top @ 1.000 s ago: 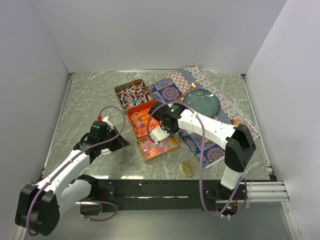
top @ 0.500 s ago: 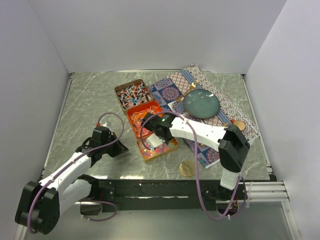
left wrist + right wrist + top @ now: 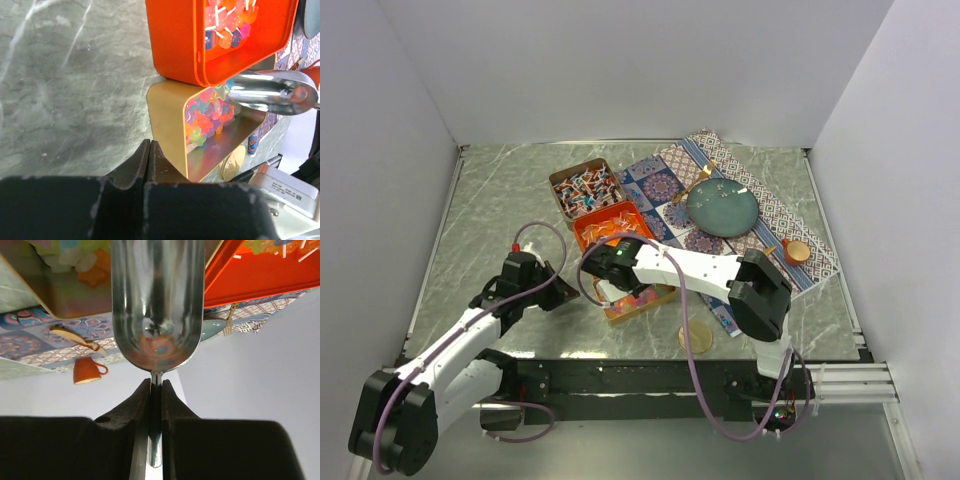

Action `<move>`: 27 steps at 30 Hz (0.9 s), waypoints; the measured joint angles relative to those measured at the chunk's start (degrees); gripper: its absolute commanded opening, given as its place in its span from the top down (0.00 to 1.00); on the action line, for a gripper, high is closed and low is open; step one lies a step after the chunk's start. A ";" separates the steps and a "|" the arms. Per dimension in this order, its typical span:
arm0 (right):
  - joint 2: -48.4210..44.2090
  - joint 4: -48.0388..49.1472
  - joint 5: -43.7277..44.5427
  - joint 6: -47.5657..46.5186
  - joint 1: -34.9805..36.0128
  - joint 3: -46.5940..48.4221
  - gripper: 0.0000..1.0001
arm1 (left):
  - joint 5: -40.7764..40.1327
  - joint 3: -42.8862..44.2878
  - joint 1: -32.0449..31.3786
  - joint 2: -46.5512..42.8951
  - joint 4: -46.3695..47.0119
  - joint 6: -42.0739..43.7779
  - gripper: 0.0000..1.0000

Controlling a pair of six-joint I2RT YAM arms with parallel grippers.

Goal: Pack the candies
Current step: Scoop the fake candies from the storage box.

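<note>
top external, three tins of candies, one lid, one scoop

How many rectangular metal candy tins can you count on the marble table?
3: a brown rectangular metal tin of wrapped candies farthest back, an orange rectangular tin in the middle, a gold rectangular tin of jelly candies nearest. None seems hidden.

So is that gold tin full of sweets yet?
Only partly. The gold tin has coloured jellies spread along its floor, and bare shiny walls show above them.
</note>
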 measured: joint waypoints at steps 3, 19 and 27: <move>-0.07 -0.02 -0.09 1.73 0.35 -0.26 1.00 | 0.52 -0.02 0.00 0.20 0.39 -0.07 0.99; -6.38 10.19 -13.11 4.46 0.74 -10.95 1.00 | 5.46 -2.93 -0.83 7.45 4.57 -4.24 0.99; -2.80 11.47 -17.92 4.90 0.98 -7.67 1.00 | 6.82 -2.93 -3.17 13.00 9.94 -5.60 0.99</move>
